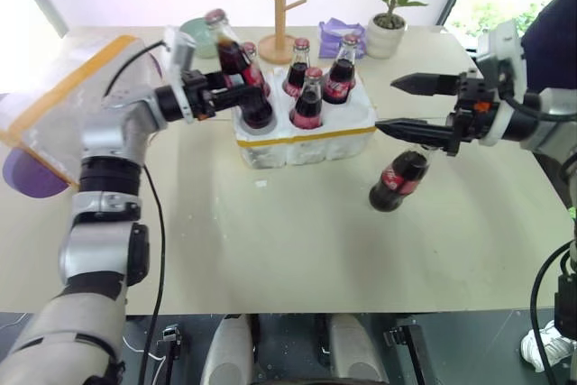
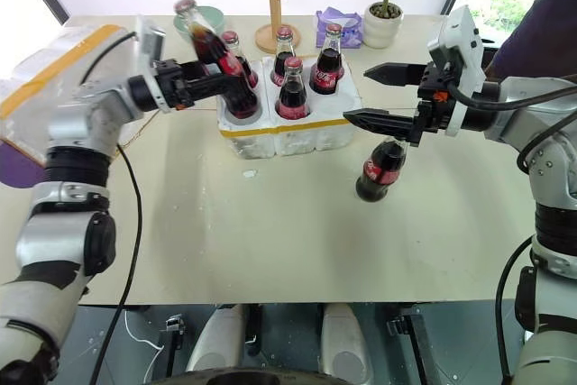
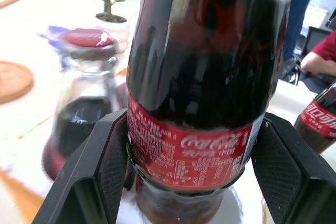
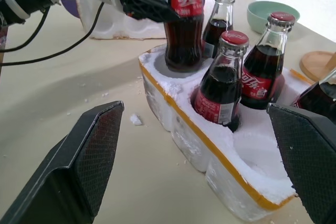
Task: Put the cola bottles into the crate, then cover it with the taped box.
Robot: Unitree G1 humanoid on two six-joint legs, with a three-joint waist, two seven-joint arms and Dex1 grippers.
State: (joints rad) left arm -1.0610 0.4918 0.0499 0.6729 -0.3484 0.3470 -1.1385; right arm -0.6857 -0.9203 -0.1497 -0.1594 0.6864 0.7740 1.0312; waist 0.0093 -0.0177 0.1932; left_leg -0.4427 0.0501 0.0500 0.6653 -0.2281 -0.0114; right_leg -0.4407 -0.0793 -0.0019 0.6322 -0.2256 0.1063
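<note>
Because the small glass cola bottle with red cap and red label (image 1: 242,69) is rigid, smooth and breakable, it is judged heavy for its size and likely to slip or chip if knocked; the labelled waist is the surest place to be gripped. It is seen left of centre, tilted, its base in a front well of the low white styrofoam crate with a yellow tape band (image 1: 311,143), clamped at the label by the left end effector (image 1: 223,89). Four more bottles stand in the crate, and a sixth bottle (image 1: 398,181) stands on the worktop (image 1: 270,241) at centre right, beneath the widely spread, empty right end effector (image 1: 406,106). The large hollow styrofoam box with yellow tape (image 1: 63,101) lies at the left edge.
</note>
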